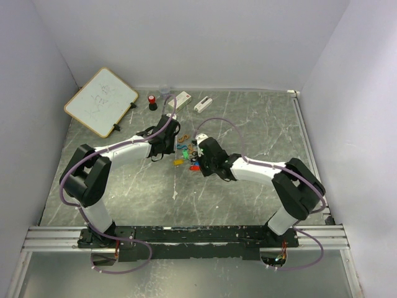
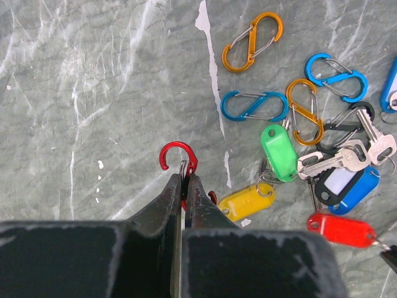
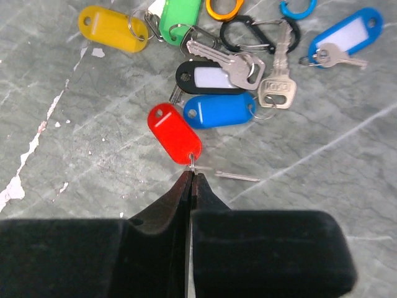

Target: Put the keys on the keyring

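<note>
Threading step, as I read it. Left pincer [image 2: 184, 178] is pinched tight on the lower loop of a red clip [image 2: 178, 160], hooked end pointing away from the fingers. Right pincer [image 3: 191, 178] is closed on the small wire ring [image 3: 193, 162] at the tip of the red tag [image 3: 175, 133]. The tag looks flat on the table [image 3: 74, 155]. The clip is well to the left of the red tag in the left wrist view, apart from the pile.

To do it well:
- Lift the red tag straight up first so it drags no neighbour.
- The grip on the ring is thin, so move slowly; the tag may swing or twist.
- Hold the clip steady and present the ring square to the hook opening.

Around the red tag:
- blue tag [image 3: 220, 110] just beside it, black tag [image 3: 208, 77] beyond that
- silver keys [image 3: 278, 87] lying over both
- yellow tag [image 3: 111, 28] and green tag [image 3: 180, 15] farther off
- its own key [image 3: 239, 177], edge-on, on the ring; it could snag
- spare orange clip [image 2: 252, 41] and other clips past the pile
- whiteboard [image 1: 101, 101] well beyond, at the far side
</note>
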